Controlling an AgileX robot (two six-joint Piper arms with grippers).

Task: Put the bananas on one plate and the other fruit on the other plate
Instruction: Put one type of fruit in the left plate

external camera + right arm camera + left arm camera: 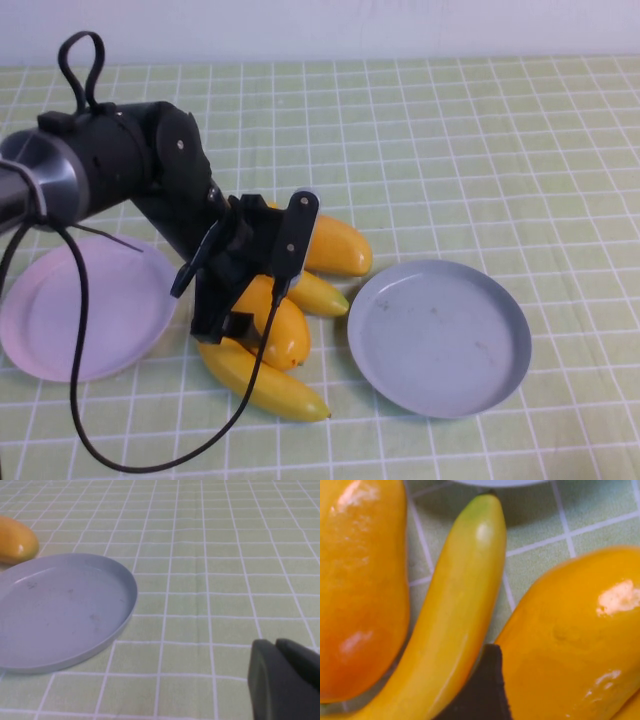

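Two orange mangoes and two yellow bananas lie bunched between the plates. My left gripper (250, 315) is down on the near mango (282, 335) and wide open; in the left wrist view this mango (580, 630) fills the space between the jaws, with one dark finger (485, 690) wedged between it and a banana (455, 610). The other mango (338, 247) lies behind, also in the left wrist view (360, 590). One banana (265, 385) lies in front, the other (318, 293) beside the grey-blue plate (440, 335). The pink plate (85, 305) is at left. My right gripper (277, 647) is shut and empty, well above the cloth.
A green checked cloth covers the table. The left arm's black cable (150, 455) loops over the pink plate's edge and the cloth in front. The right wrist view shows the grey-blue plate (60, 610) and a mango's end (15, 545) beyond it.
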